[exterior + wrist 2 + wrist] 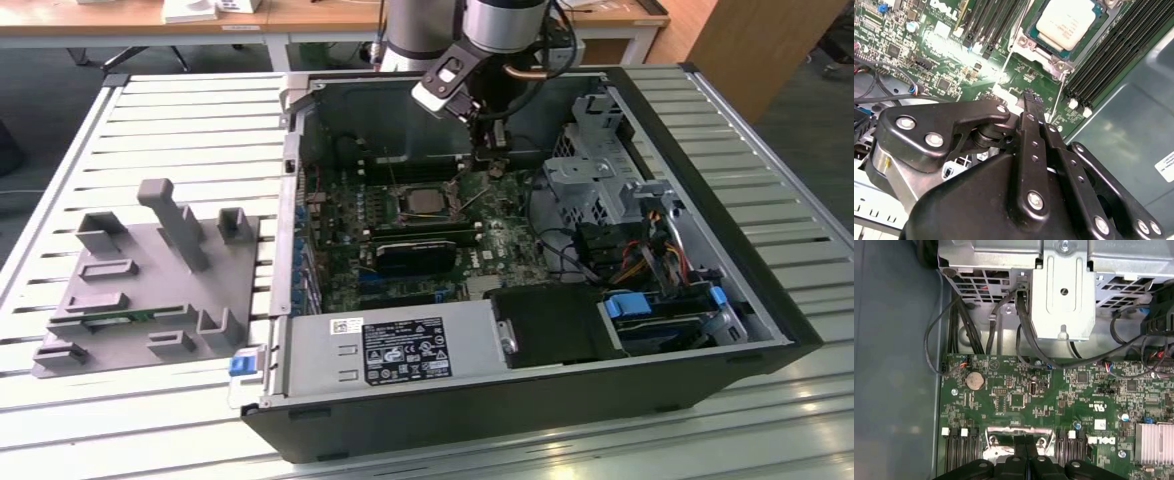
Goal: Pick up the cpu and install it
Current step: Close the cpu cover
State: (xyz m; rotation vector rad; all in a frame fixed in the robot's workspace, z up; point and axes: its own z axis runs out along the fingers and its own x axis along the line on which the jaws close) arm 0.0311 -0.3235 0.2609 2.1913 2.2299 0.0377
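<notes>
Drive cage (590, 172) (plus cables (571, 255)) beside motherboard (501, 236)

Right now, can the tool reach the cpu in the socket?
Probably yes. The cpu lies top-bare in its socket, nothing above it, and the tool hangs close beside it inside the open case. Its fingers are shut, though.

Open computer case (534, 410) lies flat on slatted table (160, 440); grey fixture (147, 290) just beside it, on the exterior view's left; power supply (387, 350) inside case; coin cell (974, 380) on motherboard (1019, 400), near drive cage (1064, 290).
</notes>
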